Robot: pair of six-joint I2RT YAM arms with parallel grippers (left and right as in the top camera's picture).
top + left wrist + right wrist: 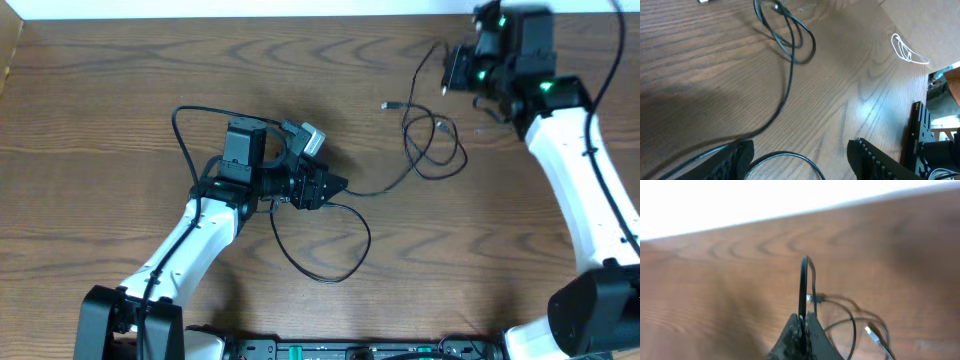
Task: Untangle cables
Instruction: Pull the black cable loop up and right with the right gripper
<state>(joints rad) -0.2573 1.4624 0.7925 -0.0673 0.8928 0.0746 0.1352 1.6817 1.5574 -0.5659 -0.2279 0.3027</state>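
Observation:
Thin black cables lie in a tangled coil (432, 142) right of the table's middle, with one plug end (388, 104) lying free. A long strand runs from the coil to a big loop (335, 245) near my left gripper (335, 186). That gripper is open, and in the left wrist view its jaws (801, 150) straddle the loop (785, 155) on the table, with the coil (790, 35) farther off. My right gripper (452, 70) is shut on a black cable (803, 280) and holds it above the coil (855, 325). A whitish cord (907, 50) lies apart.
The wooden table (120, 90) ends at a white edge along the back (250, 8). A black rack (920, 135) stands beyond the table's corner in the left wrist view. The left arm's own thick cable (185, 130) arcs behind its wrist.

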